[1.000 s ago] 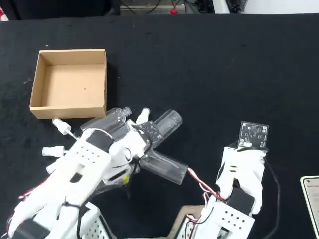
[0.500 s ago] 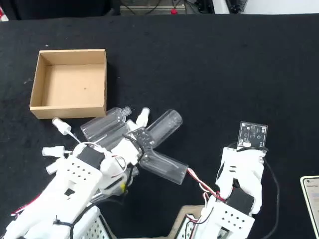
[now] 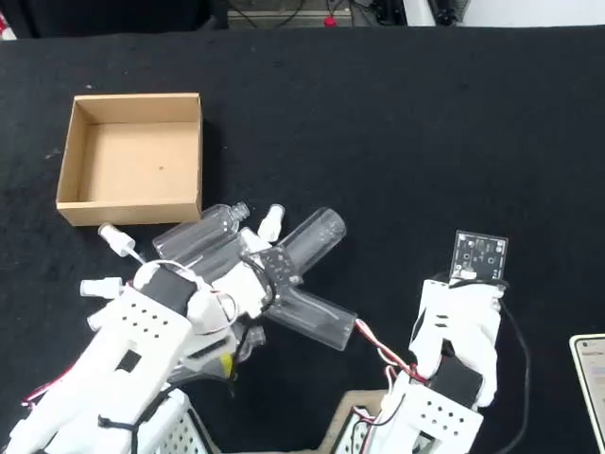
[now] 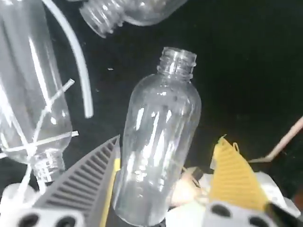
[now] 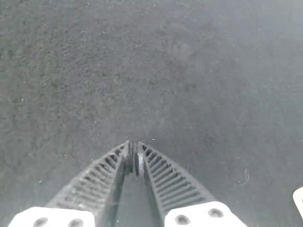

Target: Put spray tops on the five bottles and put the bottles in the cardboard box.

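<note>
Several clear capless bottles lie heaped on the black table: one (image 3: 194, 235) near the cardboard box (image 3: 130, 210), one (image 3: 315, 235) pointing away, one (image 3: 310, 319) nearer the front. Loose white spray tops (image 3: 117, 240) (image 3: 98, 287) (image 3: 270, 223) lie around them. My left gripper (image 3: 267, 274) is over the heap. In the left wrist view my left gripper (image 4: 169, 139) is open, its grey and yellow fingers either side of a lying bottle (image 4: 158, 142), with a gap on the yellow side. My right gripper (image 5: 132, 157) is shut and holds nothing above bare cloth.
The box is open-topped and has nothing in it. Two more bottles (image 4: 135, 12) (image 4: 28, 94) and a white dip tube (image 4: 71, 56) lie close to the left gripper. A white object (image 3: 591, 369) sits at the right edge. Wide bare cloth lies behind and to the right.
The left arm has drawn back toward the front left, its gripper sliding from the heap's middle toward its near side. Bottles, spray tops and the right arm have stayed put.
</note>
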Controlling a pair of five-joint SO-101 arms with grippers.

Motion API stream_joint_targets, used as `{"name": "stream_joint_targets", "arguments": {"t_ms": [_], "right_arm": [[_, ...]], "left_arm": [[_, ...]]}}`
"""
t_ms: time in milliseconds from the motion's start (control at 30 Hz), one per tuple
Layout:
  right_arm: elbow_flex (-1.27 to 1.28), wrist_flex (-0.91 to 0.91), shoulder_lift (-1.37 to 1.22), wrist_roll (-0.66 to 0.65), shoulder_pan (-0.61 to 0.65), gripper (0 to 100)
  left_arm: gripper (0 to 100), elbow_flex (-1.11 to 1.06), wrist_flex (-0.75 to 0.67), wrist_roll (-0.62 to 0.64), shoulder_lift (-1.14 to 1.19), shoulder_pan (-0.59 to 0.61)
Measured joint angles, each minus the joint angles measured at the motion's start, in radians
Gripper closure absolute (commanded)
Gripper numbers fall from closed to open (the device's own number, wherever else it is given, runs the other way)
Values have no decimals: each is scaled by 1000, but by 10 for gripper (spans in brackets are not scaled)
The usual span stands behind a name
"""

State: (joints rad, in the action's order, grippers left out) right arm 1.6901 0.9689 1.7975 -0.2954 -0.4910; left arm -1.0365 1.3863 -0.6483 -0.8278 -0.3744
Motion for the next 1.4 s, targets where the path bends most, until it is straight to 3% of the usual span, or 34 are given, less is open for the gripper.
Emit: {"name": "stream_joint_targets", "arguments": {"t_ms": [200,500,1100,1400], "right_arm": [[0,0,0,0,0,986],[0,0,0,0,0,986],[0,0,0,0,0,986],[0,6,0,0,0,986]], "left_arm": [[768,-44,-46,-9,0,-2],[689,-83,-138,-9,0,-2],[690,-103,-181,-12,0,-11],[690,-198,-302,-12,0,-66]]}}
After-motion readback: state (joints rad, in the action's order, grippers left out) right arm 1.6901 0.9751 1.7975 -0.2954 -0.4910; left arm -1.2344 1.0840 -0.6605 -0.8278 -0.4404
